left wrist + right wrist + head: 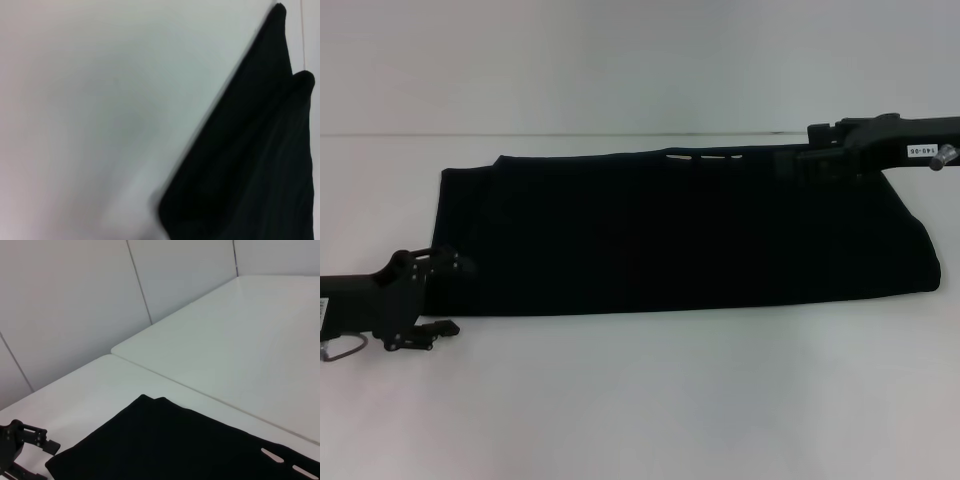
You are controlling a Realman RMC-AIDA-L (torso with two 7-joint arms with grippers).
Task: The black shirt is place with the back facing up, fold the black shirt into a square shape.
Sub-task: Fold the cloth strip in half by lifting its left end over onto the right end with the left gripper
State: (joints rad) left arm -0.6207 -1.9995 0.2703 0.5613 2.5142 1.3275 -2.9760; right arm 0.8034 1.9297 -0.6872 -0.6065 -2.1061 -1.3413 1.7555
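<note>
The black shirt (680,235) lies on the white table as a long folded band running left to right. Small pale slits show along its far edge (688,158). My left gripper (452,296) is at the band's near left corner, open, one finger over the fabric edge and the other on the table. The right gripper (812,152) is over the far right edge of the shirt, dark against the cloth. The left wrist view shows two layered shirt (250,165) edges. The right wrist view shows the shirt (170,445) and, farther off, the left gripper (22,447).
The white table (640,400) spreads wide in front of the shirt. A seam between two tabletops (200,390) runs behind it, with pale wall panels (75,300) beyond.
</note>
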